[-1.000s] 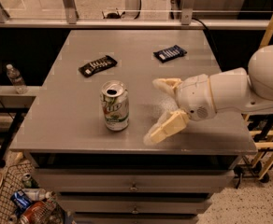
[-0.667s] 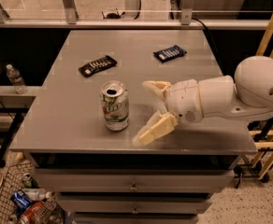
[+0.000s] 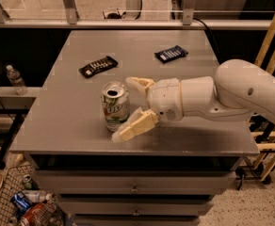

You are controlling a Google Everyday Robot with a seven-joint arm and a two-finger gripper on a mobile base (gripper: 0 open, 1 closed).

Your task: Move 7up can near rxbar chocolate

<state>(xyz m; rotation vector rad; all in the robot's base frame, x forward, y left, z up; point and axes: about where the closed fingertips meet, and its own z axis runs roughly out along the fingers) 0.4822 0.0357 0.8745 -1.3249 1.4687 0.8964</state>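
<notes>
In the camera view the gripper (image 3: 122,108) reaches in from the right with its fingers spread wide on either side of the upright 7up can (image 3: 113,111), holding nothing, which looks like lining up for a grasp. The can stands near the front edge, well apart from the rxbar chocolate (image 3: 98,66) behind it. The blue-wrapped bar (image 3: 171,53) lies farther right on the grey metal table (image 3: 208,69), with drawers (image 3: 135,188) below and bottles and cans (image 3: 31,208) in a wire basket on the floor.

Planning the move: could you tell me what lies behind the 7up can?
The rxbar chocolate lies behind the 7up can, back-left; the open gripper flanks it. The table just behind is in view.
</notes>
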